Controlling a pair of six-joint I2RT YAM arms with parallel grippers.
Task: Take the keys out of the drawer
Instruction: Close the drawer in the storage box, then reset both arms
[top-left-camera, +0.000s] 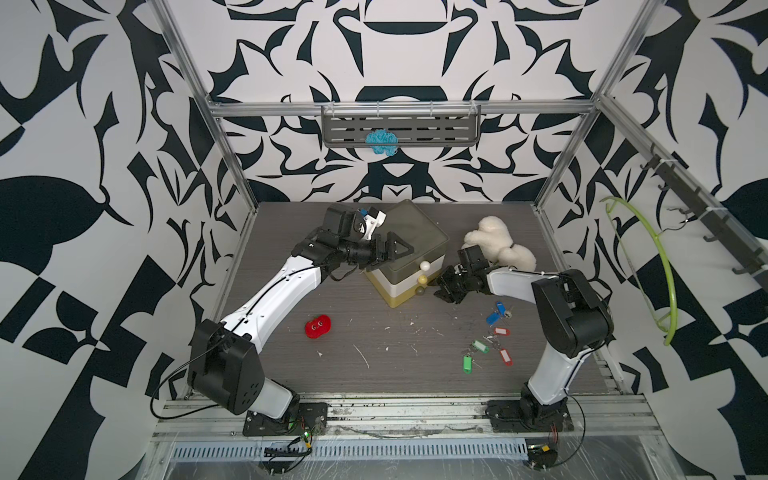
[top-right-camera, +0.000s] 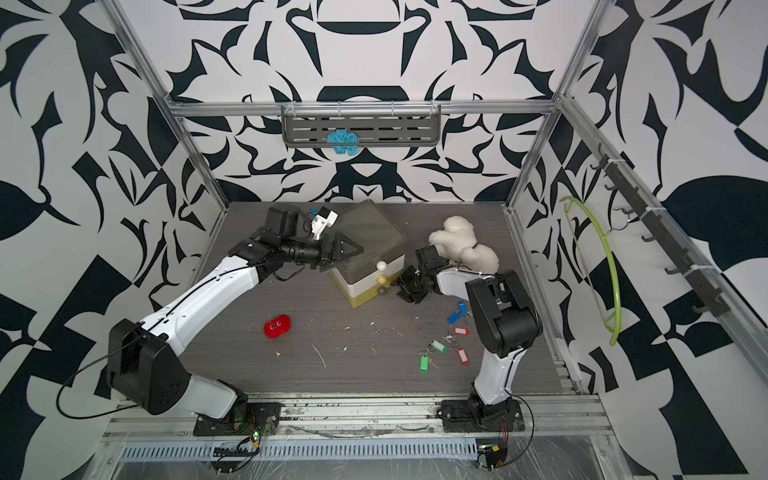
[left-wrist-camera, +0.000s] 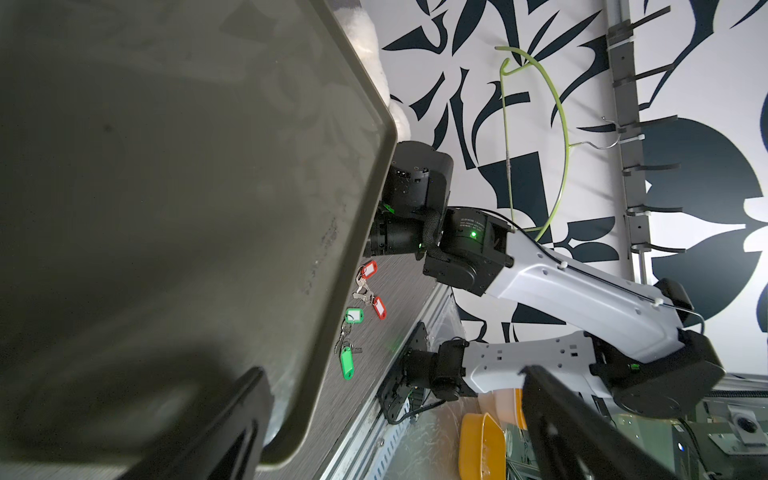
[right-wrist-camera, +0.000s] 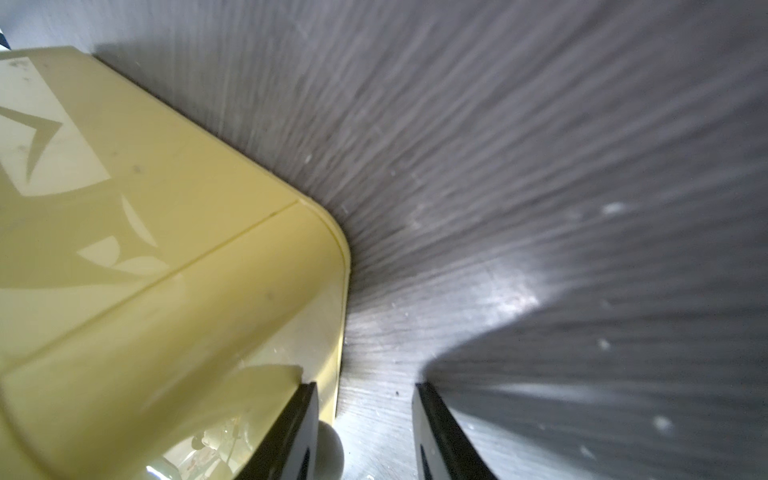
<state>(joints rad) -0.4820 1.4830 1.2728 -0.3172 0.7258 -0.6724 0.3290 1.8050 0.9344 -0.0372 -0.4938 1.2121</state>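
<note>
Both top views are bright and evenly lit from above. The arms cast only soft, short shadows on the bench (top-left-camera: 395, 365). The frame rails (top-left-camera: 183, 54) bow toward the picture edges, a wide-lens distortion, and fine detail is slightly soft.

In the left wrist view the gripper fingers are too close to focus. The drawer unit's dark top is dim with faint reflections, while the far wall (left-wrist-camera: 478, 104) is crisp.

In the right wrist view the bench grain smears into streaks. A glare patch lies beside a hard-edged shadow, and the unit's yellow side mirrors the wall pattern.
</note>
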